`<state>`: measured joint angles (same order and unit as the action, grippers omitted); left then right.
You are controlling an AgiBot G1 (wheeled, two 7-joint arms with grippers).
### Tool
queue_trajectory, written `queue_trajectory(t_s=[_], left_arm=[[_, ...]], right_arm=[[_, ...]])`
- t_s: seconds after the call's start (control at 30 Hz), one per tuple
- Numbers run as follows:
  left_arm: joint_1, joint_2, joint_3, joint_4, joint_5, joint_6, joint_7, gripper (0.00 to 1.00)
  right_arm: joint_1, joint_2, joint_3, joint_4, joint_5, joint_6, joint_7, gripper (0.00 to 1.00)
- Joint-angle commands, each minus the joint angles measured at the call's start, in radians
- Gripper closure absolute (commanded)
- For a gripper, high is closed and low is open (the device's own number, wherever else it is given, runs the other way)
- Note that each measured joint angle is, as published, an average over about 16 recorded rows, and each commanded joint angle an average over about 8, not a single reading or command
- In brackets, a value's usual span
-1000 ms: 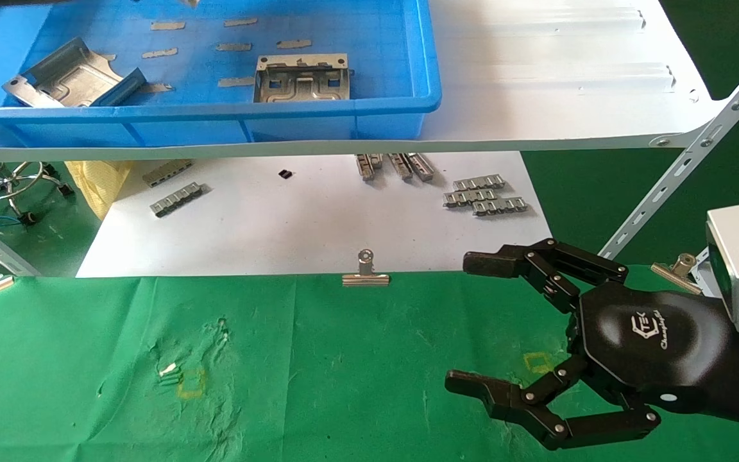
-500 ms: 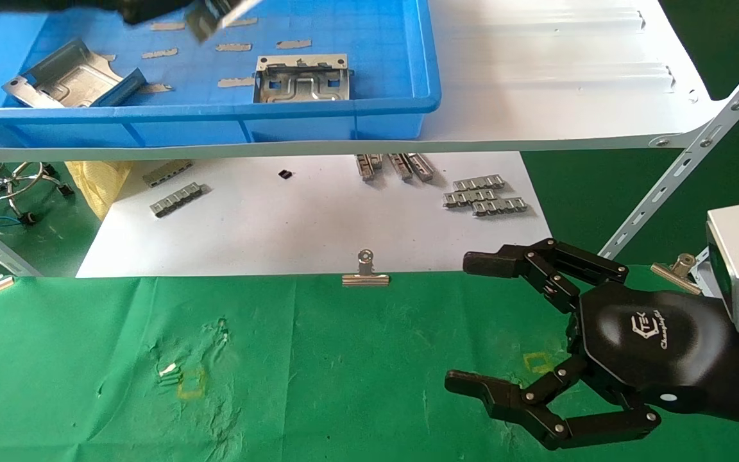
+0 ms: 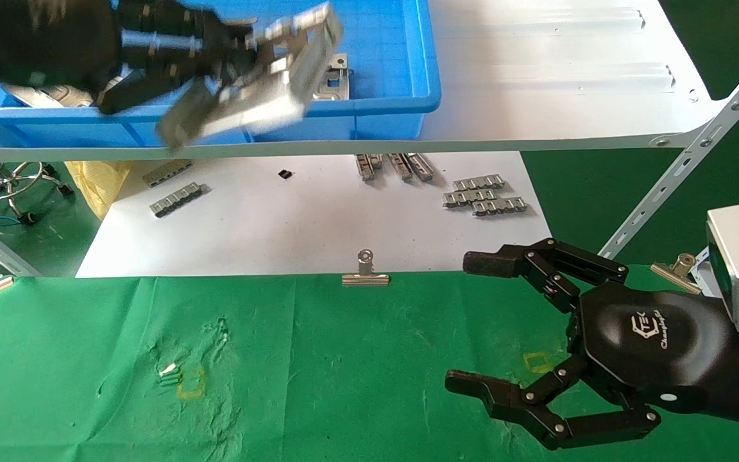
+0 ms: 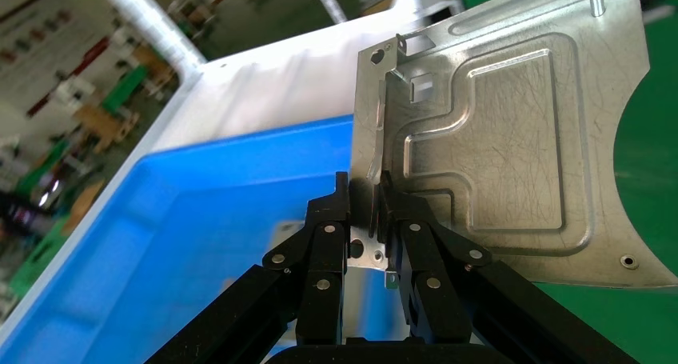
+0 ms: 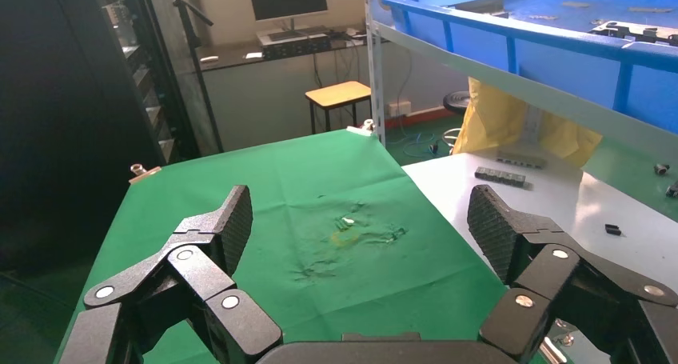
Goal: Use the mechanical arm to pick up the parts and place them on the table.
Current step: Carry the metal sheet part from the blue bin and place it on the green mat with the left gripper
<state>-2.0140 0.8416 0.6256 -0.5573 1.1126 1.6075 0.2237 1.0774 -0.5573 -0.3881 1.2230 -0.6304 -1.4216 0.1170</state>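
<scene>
The left tool (image 3: pixel 241 61) has its black fingers (image 4: pixel 416 244) pinched shut on 1 edge of a stamped metal plate (image 4: pixel 512 132), carried in the air over the front rim of the blue bin (image 3: pixel 408 70) on the white shelf (image 3: pixel 555 77). Gripped so near the rim, the plate could swivel or slip, or clip the bin wall or shelf lip on the way down. The right tool (image 3: pixel 504 327) hovers spread wide and empty above the bench (image 3: pixel 318 372). Its green cloth is wrinkled, with yellow square marks and binder clips along its far edge. A second plate (image 3: pixel 334 77) lies in the bin.
</scene>
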Motion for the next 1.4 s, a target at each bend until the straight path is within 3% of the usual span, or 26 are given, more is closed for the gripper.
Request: queue_trajectory(t_s=[0.03, 0.13, 0.27, 0.4, 0.57, 0.77, 1.0, 1.1, 1.23, 1.3, 1.37, 1.4], left_arm=[[0.046, -0.047, 0.027, -0.11, -0.072, -0.001, -0.018, 1.0], [0.101, -0.122, 0.085, -0.226, -0.149, -0.005, -0.025, 1.0], [0.154, -0.199, 0.163, -0.318, -0.169, -0.013, 0.069, 1.0], [0.212, -0.246, 0.222, -0.339, -0.145, -0.03, 0.21, 1.0], [0.306, -0.287, 0.262, -0.304, -0.129, -0.069, 0.269, 1.0], [0.423, -0.315, 0.289, -0.317, -0.097, -0.187, 0.292, 1.0], [0.564, -0.349, 0.287, -0.394, -0.092, -0.404, 0.337, 0.98], [0.622, -0.363, 0.28, -0.434, -0.113, -0.485, 0.344, 0.83], [0.695, -0.379, 0.269, -0.486, -0.158, -0.549, 0.375, 0.33], [0.724, -0.388, 0.266, -0.504, -0.175, -0.567, 0.393, 0.13], [0.745, -0.395, 0.263, -0.515, -0.184, -0.586, 0.407, 0.0], [0.754, -0.398, 0.263, -0.518, -0.187, -0.595, 0.412, 0.0]], right_arm=[[0.0, 0.0, 0.0, 0.0, 0.0, 0.0, 0.0, 0.0], [0.0, 0.0, 0.0, 0.0, 0.0, 0.0, 0.0, 0.0], [0.0, 0.0, 0.0, 0.0, 0.0, 0.0, 0.0, 0.0], [0.0, 0.0, 0.0, 0.0, 0.0, 0.0, 0.0, 0.0], [0.0, 0.0, 0.0, 0.0, 0.0, 0.0, 0.0, 0.0], [0.0, 0.0, 0.0, 0.0, 0.0, 0.0, 0.0, 0.0], [0.0, 0.0, 0.0, 0.0, 0.0, 0.0, 0.0, 0.0], [0.0, 0.0, 0.0, 0.0, 0.0, 0.0, 0.0, 0.0], [0.0, 0.0, 0.0, 0.0, 0.0, 0.0, 0.0, 0.0], [0.0, 0.0, 0.0, 0.0, 0.0, 0.0, 0.0, 0.0], [0.0, 0.0, 0.0, 0.0, 0.0, 0.0, 0.0, 0.0], [0.0, 0.0, 0.0, 0.0, 0.0, 0.0, 0.0, 0.0]])
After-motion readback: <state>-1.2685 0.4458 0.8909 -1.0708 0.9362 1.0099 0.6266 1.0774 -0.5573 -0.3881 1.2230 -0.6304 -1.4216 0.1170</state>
